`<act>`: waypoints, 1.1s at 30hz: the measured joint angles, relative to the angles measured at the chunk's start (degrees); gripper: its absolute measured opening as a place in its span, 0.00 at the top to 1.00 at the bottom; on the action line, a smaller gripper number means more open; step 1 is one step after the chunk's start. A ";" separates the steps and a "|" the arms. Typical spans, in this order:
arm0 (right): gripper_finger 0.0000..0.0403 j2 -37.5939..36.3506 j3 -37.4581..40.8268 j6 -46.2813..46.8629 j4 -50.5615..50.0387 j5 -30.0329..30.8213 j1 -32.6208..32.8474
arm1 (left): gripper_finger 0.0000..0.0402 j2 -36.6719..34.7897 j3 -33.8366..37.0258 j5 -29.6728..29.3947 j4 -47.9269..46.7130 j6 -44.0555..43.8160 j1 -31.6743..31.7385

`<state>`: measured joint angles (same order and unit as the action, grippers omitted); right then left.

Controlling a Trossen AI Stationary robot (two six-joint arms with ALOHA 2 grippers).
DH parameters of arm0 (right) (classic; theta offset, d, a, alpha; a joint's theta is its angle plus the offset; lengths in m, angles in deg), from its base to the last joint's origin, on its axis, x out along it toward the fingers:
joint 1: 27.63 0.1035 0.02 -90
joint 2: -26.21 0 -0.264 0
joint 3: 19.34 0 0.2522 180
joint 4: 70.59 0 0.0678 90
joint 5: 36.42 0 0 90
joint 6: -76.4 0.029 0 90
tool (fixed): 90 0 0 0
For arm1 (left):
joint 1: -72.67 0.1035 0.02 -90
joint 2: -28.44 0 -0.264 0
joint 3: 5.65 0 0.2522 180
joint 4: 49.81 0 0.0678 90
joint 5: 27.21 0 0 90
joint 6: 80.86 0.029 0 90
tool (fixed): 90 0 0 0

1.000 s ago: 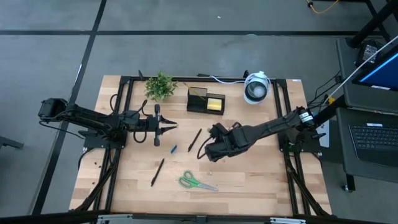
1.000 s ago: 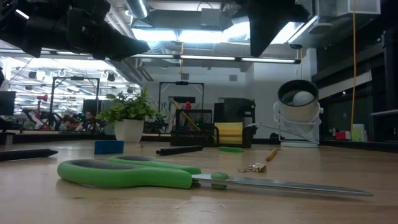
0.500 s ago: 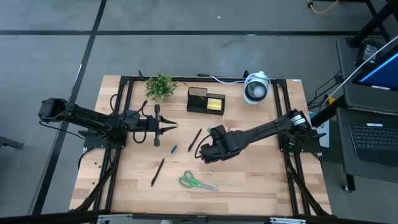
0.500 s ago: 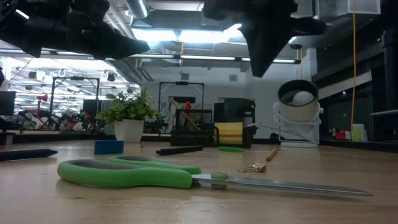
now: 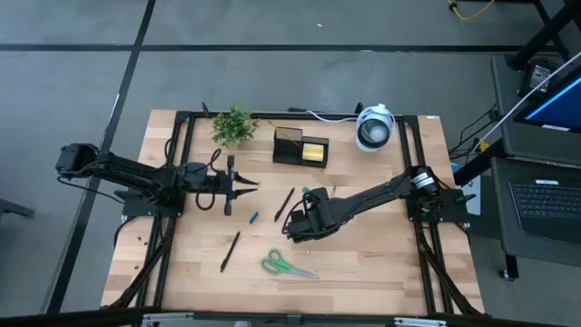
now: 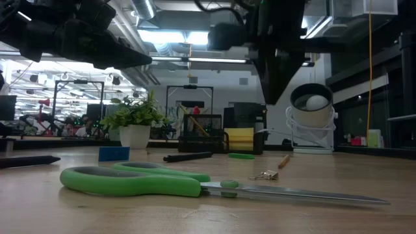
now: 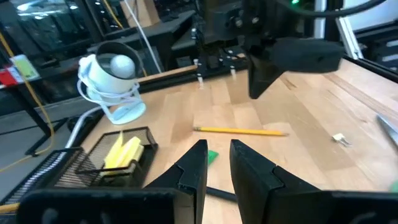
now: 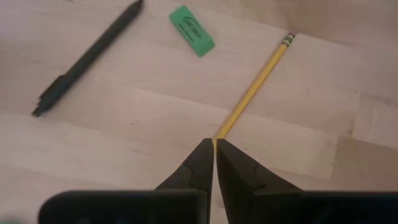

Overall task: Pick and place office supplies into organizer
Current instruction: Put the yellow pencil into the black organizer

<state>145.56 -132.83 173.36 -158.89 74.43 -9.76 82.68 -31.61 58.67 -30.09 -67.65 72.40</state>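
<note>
Pencil (image 8: 255, 86) lies just ahead of right hand (image 8: 214, 163) fingertips.

Wooden table (image 5: 381, 263): scissors (image 5: 287, 266), pens (image 5: 284, 203), pencil (image 8: 255, 84), organizer (image 5: 301, 147), plant (image 5: 234, 124).

A robotics lab or workshop hall; the wooden counter (image 5: 363, 263) stands on a black metal frame over a grey concrete floor (image 5: 272, 54) marked with dark lines; a laptop (image 5: 543, 207) sits at a side station; the low view shows exposed ceiling ducts (image 6: 188, 49), strip lights and cluttered workbenches (image 6: 39, 123) behind.
</note>
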 joint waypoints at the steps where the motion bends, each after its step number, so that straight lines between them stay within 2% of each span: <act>1: 0.93 0.53 0.00 0.29 -0.15 0.02 -0.06 | 0.84 0.02 -0.01 0.46 -0.49 0.00 0.00; 5: 0.89 1.74 0.02 0.72 -0.35 -0.04 -0.74 | 0.84 0.00 -0.02 1.96 -1.60 -0.02 0.00; 16: 0.65 2.01 0.00 10.75 -4.40 -3.10 -2.15 | 0.84 0.00 -0.02 2.51 -2.50 0.94 0.00; 25: 0.62 2.05 1.63 10.80 -4.53 -4.69 -6.23 | 0.84 0.00 0.00 2.58 -2.51 0.99 0.00; 30: 0.62 2.12 6.51 8.84 -2.63 -11.35 -9.16 | 0.84 0.00 -0.02 2.58 -3.72 1.01 0.00; 33: 0.63 2.04 9.48 6.29 2.38 -11.95 -10.14 | 0.84 0.00 -0.01 2.60 -4.54 1.01 0.00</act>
<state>147.60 -123.35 179.65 -156.51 62.48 -19.90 82.68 -31.63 61.27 -34.64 -66.64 72.40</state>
